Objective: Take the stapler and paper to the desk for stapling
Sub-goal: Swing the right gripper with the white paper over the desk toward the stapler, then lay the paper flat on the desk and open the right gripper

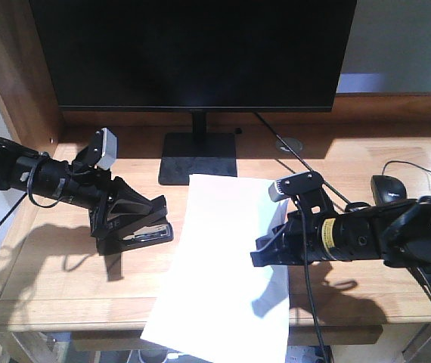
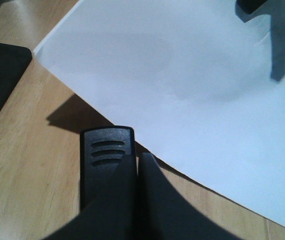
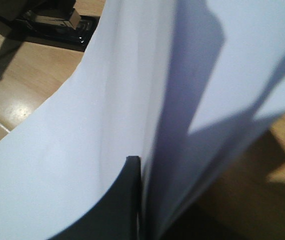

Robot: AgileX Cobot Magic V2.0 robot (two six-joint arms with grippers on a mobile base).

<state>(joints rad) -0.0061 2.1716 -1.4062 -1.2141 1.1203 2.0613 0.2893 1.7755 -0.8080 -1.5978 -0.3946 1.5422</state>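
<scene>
The black stapler (image 1: pixel 144 236) lies on the desk (image 1: pixel 49 280) just left of the paper (image 1: pixel 223 265). My left gripper (image 1: pixel 159 208) hovers over it, and its fingers (image 2: pixel 155 200) are pressed together with nothing between them. In the left wrist view the stapler (image 2: pixel 105 150) shows under the left finger, beside the paper (image 2: pixel 192 75). My right gripper (image 1: pixel 267 249) is shut on the paper's right edge. In the right wrist view that sheet (image 3: pixel 82 125) curls up over one dark finger (image 3: pixel 130 200); the other finger is hidden. The stapler (image 3: pixel 57 22) appears there at top left.
A large black monitor (image 1: pixel 193 53) stands at the back on a flat base (image 1: pixel 199 159), which shows again as a dark patch (image 2: pixel 0 75). A black mouse (image 1: pixel 388 189) with its cable lies at right. The paper's near end overhangs the desk's front edge.
</scene>
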